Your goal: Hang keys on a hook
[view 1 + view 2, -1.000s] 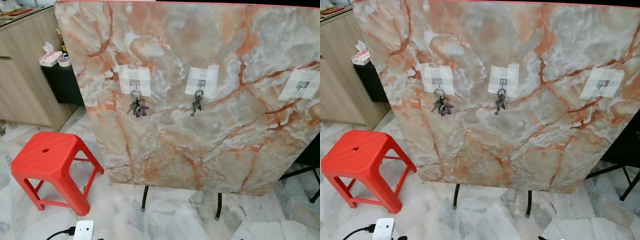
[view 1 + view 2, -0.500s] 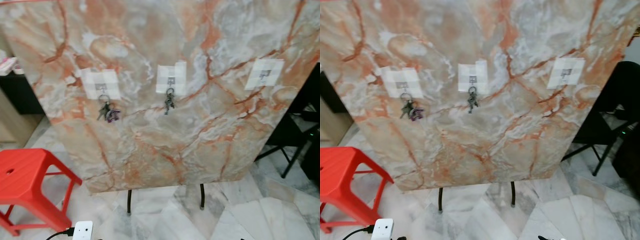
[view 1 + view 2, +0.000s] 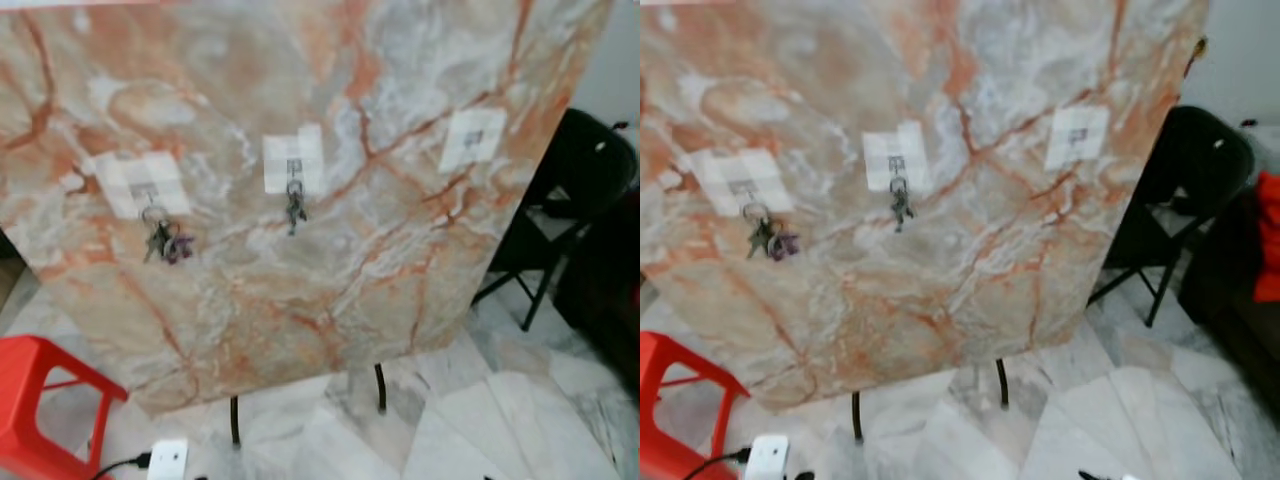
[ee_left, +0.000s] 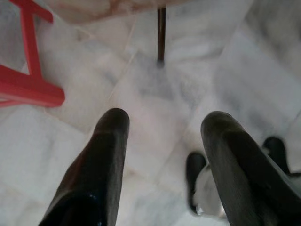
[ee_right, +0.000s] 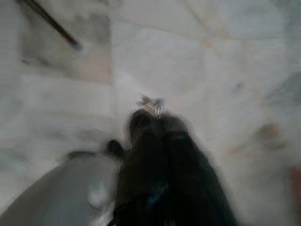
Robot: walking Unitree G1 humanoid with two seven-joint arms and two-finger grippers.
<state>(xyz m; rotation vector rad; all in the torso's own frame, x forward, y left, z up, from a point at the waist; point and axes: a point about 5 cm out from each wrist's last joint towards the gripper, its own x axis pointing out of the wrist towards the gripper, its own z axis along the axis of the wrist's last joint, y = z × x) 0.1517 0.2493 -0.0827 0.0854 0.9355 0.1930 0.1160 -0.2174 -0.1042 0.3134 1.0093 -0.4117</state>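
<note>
A: Near end – my left gripper (image 4: 162, 125) hangs over the floor (image 4: 155, 94), fingers spread. Right gripper (image 5: 157, 120) is blurry, fingers pressed together, something shiny at the tips – keys (image 5: 151, 103), I think.

B: And further out?

A: Red stool (image 3: 30, 400), then the marble board (image 3: 300, 300) – two hooks carry bunches, the right hook (image 3: 473, 135) is bare.

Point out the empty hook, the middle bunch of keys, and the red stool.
empty hook (image 3: 473, 137): left eye view, on the hook in its white patch.
middle bunch of keys (image 3: 295, 212): left eye view, on the hanging keys below the ring.
red stool (image 3: 28, 400): left eye view, on the seat top.
</note>
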